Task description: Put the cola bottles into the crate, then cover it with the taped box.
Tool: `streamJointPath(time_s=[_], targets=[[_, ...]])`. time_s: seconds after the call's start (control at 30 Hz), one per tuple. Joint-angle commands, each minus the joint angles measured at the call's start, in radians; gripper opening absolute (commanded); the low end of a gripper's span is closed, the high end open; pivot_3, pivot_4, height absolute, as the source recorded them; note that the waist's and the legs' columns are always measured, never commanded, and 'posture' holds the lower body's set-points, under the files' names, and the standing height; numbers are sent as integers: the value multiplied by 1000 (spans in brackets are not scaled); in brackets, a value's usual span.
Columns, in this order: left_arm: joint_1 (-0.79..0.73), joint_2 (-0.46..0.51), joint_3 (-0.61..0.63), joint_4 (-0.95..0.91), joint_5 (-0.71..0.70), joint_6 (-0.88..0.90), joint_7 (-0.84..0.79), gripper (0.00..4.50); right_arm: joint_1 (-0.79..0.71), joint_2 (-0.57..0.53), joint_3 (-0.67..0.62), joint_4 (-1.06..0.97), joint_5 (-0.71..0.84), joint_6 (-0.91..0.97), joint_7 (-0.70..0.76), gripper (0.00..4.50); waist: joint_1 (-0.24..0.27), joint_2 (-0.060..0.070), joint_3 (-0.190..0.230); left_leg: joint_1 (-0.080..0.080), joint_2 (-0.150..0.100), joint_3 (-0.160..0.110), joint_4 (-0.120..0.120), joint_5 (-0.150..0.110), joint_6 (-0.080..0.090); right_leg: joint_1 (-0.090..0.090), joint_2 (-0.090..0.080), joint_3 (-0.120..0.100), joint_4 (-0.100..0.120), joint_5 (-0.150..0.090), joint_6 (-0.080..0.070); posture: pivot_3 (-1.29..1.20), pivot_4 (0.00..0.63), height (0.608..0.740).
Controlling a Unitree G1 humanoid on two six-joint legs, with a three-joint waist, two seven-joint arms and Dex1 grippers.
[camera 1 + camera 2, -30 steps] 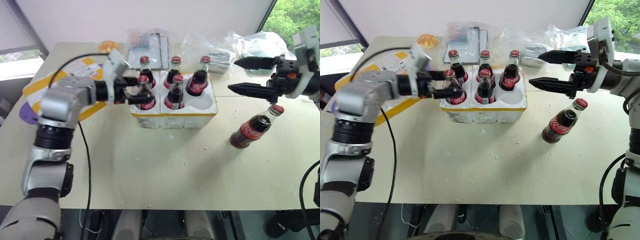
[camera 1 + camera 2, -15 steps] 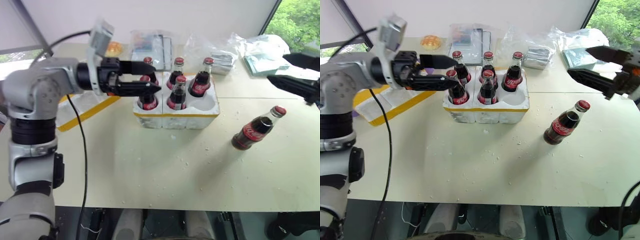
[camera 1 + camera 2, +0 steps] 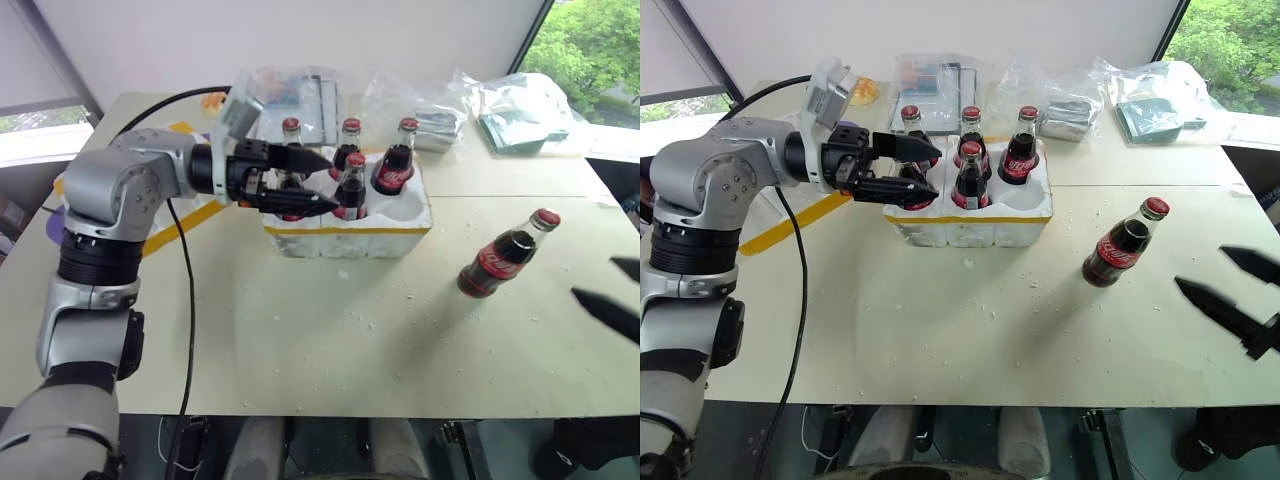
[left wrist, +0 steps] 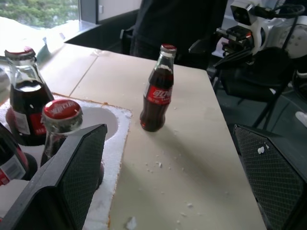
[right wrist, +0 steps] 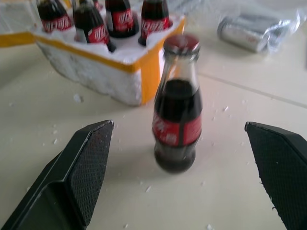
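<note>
The crate [image 3: 345, 228], white foam with a yellow rim strip, stands at the middle back of the table. Several cola bottles [image 3: 351, 135] stand in its wells, and its front right well [image 3: 405, 208] is empty. One cola bottle [image 3: 505, 255] stands alone on the table to the crate's right. My left gripper [image 3: 333, 183] is open over the crate's left side, its fingers either side of the front left bottle, which they partly hide. My right gripper [image 3: 1202, 268] is open near the table's right edge, apart from the lone bottle [image 5: 178, 105]. The taped box [image 3: 178, 222] lies behind my left arm.
Clear plastic bags [image 3: 300, 85] and a silver packet [image 3: 440, 125] lie along the table's back, with more bags at the back right [image 3: 520, 95]. Foam crumbs dot the tabletop [image 3: 350, 320]. A person in dark clothes [image 4: 177, 24] stands past the table's right end.
My right gripper has drawn back and down from above the lone bottle to the table's near right edge. My left gripper has shifted a little right over the crate, still open.
</note>
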Motion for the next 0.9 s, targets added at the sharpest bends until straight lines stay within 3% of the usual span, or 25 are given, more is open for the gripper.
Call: streamJointPath(time_s=[0.03, 0.3, 0.9], targets=[[-9, -3, -16, -38, 13, -31, -22, 4433, -6, 39, 104, -24, -51, -47, -116, 4500, 1, 0, 0, 0, 0, 0, 0, 0, 0, 0, 0, 0, 0, 0, 0, 0, 150, 737], [-8, -21, -44, -51, 44, -65, -24, 4433, -61, 134, 279, 26, -125, -199, -235, 4500, 4, 0, 0, -1, 0, -1, -2, 0, 0, -1, 0, 0, 0, 0, 0, 0, 150, 737], [-5, -20, -42, -86, 56, -58, 20, 4433, -285, 147, 512, 259, -139, -288, -305, 4500, 2, 1, 0, -1, 0, -1, -2, 0, 0, -1, 1, 0, 0, 0, 0, 0, 150, 737]])
